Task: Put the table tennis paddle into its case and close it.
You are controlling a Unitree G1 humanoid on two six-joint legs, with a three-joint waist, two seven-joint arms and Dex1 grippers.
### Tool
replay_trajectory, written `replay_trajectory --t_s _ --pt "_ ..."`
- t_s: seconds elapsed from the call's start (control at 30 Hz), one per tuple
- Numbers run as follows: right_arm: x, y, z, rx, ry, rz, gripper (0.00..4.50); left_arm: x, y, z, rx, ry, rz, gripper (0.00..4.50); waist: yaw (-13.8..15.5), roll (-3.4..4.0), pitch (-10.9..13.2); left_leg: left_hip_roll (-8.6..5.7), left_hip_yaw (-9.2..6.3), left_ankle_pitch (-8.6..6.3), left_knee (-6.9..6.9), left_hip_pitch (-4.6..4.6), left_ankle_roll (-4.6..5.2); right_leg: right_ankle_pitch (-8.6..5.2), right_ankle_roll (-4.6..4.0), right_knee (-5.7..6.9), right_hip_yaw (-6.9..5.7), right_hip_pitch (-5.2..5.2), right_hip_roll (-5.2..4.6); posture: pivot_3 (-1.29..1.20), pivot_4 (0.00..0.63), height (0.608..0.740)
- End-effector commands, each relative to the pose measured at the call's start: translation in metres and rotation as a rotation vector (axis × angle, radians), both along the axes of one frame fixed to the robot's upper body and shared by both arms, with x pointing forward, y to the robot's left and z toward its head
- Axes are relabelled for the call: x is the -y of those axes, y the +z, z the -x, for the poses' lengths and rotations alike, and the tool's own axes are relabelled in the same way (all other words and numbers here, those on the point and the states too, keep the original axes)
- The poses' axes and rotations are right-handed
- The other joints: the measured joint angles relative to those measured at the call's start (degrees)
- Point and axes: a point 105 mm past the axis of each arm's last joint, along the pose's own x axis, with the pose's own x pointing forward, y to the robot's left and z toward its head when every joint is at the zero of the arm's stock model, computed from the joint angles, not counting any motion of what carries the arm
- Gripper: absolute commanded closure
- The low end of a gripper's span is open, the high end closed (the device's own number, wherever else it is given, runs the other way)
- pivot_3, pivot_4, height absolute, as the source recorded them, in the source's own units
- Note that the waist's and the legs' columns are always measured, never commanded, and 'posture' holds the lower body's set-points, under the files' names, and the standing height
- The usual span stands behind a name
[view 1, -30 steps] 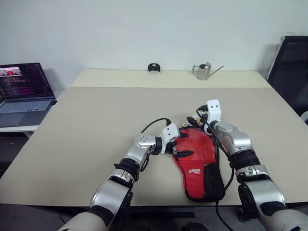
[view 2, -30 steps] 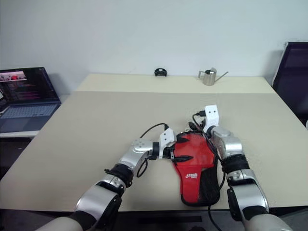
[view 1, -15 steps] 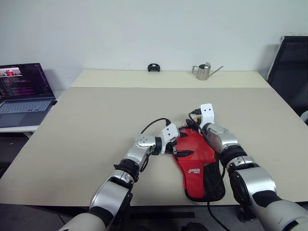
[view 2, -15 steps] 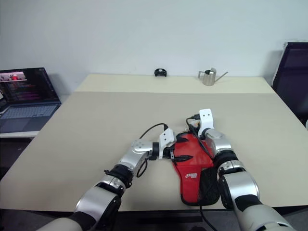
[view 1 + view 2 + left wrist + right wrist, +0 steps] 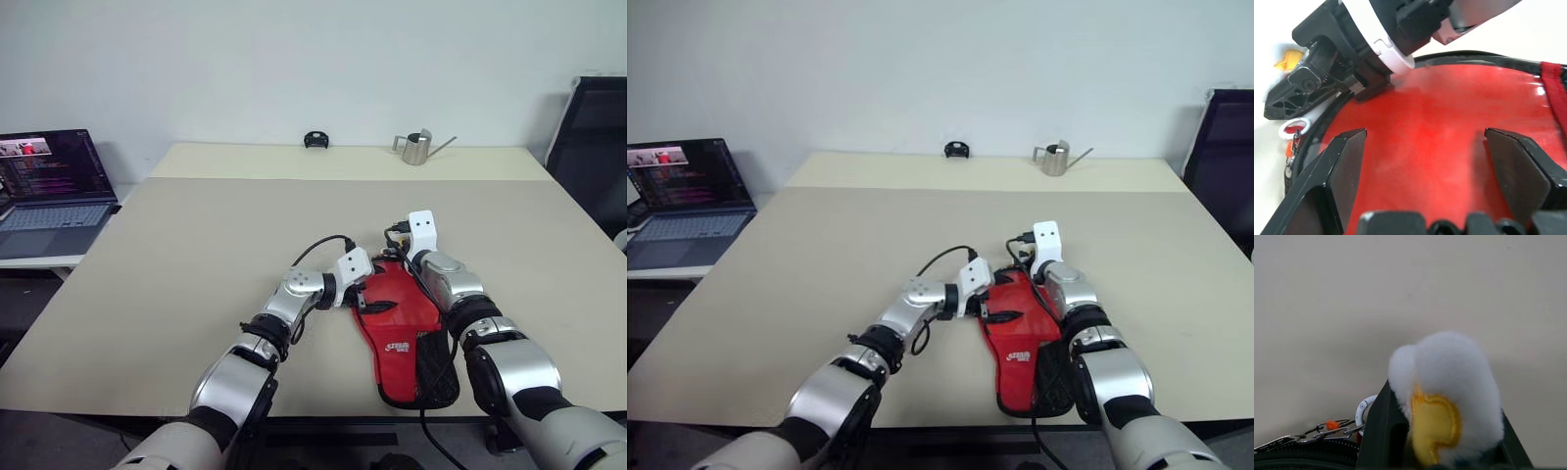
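The right gripper (image 5: 1440,450), spread a second ago, is now pinching the fluffy white-and-yellow charm (image 5: 1447,396) between its fingers at the case's (image 5: 402,318) 12 o'clock end. The left gripper (image 5: 1435,166) is keeping its fingers spread over the smooth red top from 9 o'clock. The soft paddle-shaped case is lying near the beige surface's (image 5: 196,255) front edge. A metal watering can (image 5: 417,147) is standing far back, a laptop (image 5: 49,191) at 9 o'clock. I cannot tell where the paddle is
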Motion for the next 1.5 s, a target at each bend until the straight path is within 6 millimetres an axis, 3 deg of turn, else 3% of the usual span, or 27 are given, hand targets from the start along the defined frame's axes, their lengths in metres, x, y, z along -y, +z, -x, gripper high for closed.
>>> replay_trajectory --t_s 0.03,0.23,0.43,0.93,1.23,1.5 --pt "-0.001 0.018 -0.003 0.054 -0.004 -0.014 3.84 -0.004 -0.036 0.010 -0.070 -0.001 -0.129 0.29 0.0 0.01 0.0 0.00 0.00 0.00 0.02 0.00 0.00 0.01 0.00 0.00 0.00 0.01 0.00 0.00 0.150 0.740" --pt "-0.001 0.019 -0.002 0.055 -0.002 -0.021 3.84 -0.015 -0.060 0.023 -0.132 -0.041 -0.199 0.29 0.0 0.02 -0.1 0.00 -0.01 0.00 0.05 0.01 0.01 0.03 0.00 0.01 0.00 0.02 0.00 0.00 0.150 0.740" --pt "0.011 0.022 -0.002 0.052 -0.024 -0.010 3.85 -0.027 -0.075 0.028 -0.173 -0.027 -0.246 0.29 -0.2 0.03 -0.3 0.02 -0.01 0.00 0.02 0.04 0.01 0.03 0.00 0.01 0.00 0.03 0.01 0.00 0.150 0.740" --pt "0.053 0.032 0.006 0.053 -0.105 0.032 3.85 -0.027 -0.091 0.037 -0.216 -0.027 -0.275 0.29 -0.1 -0.01 -0.7 0.02 0.01 -0.01 -0.15 0.36 0.03 0.02 0.00 -0.09 0.02 0.33 0.02 0.00 0.150 0.740" --pt "0.098 0.044 0.032 0.046 -0.214 0.092 3.85 -0.024 -0.091 0.035 -0.209 -0.015 -0.284 0.29 0.1 0.00 -0.7 0.01 0.01 -0.04 -0.41 0.88 0.08 -0.01 0.01 -0.35 0.02 0.87 0.01 0.00 0.150 0.740" --pt "0.096 0.039 0.081 -0.020 -0.156 0.162 3.85 -0.019 -0.090 0.034 -0.199 -0.015 -0.291 0.29 0.7 0.03 -0.9 -0.01 -0.01 -0.05 -0.41 0.87 0.10 -0.02 0.03 -0.41 -0.01 0.91 0.02 0.00 0.150 0.740"
